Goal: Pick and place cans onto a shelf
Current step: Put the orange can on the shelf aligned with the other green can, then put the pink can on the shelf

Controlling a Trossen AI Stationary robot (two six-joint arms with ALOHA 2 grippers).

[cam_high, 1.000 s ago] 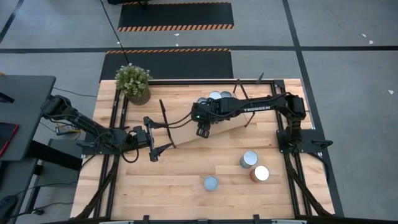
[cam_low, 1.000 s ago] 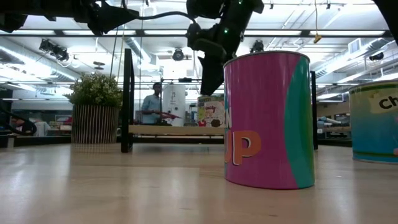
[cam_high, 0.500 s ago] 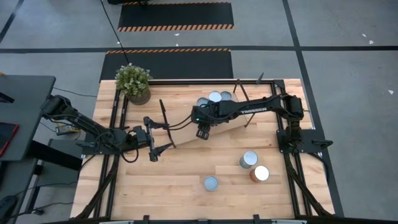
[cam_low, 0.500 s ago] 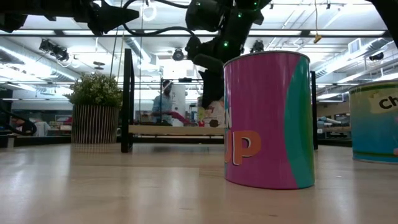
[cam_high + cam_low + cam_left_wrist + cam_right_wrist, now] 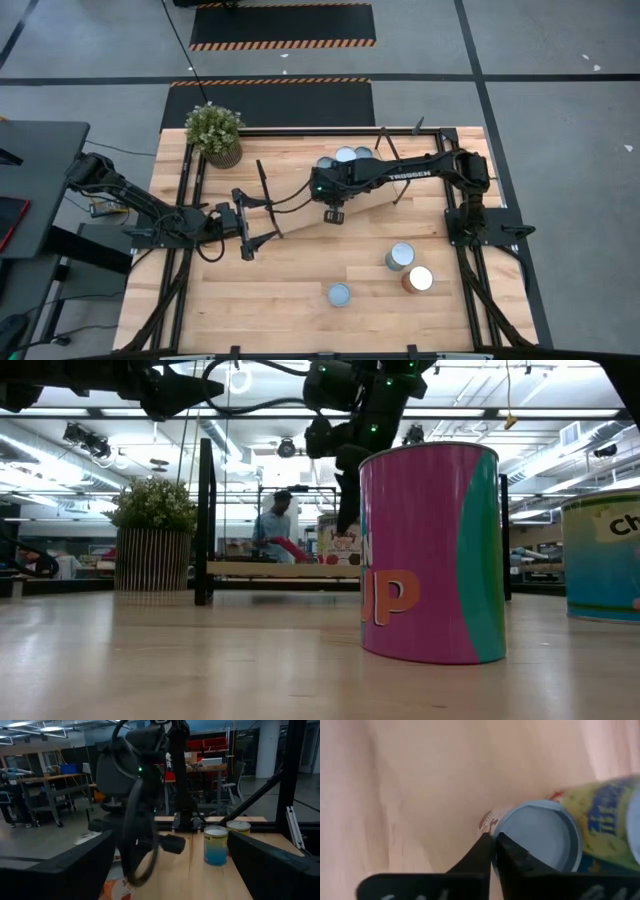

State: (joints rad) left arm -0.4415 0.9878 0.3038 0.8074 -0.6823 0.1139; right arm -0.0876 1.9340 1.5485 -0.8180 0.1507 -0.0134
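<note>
The shelf (image 5: 368,206), a light-wood board with black end frames, lies on the table's far half. Three cans with pale tops (image 5: 345,155) stand on its far part. Three more cans stand on the table near right: a silver-topped one (image 5: 400,256), a white-topped one with an orange-brown side (image 5: 418,279) and one toward the middle (image 5: 339,294). My right gripper (image 5: 335,212) points down over the shelf's near edge, shut and empty (image 5: 493,842); a pale-topped can (image 5: 540,834) shows just past its tips. My left gripper (image 5: 246,223) waits open, left of the shelf.
A potted green plant (image 5: 214,133) stands at the far left corner. In the low view a pink and teal can (image 5: 430,550) fills the foreground and a blue one (image 5: 605,555) stands at the right. A person moves in the room behind (image 5: 275,530).
My right gripper has come down a little over the shelf's near edge and has turned about its wrist. The cans have stayed where they were.
</note>
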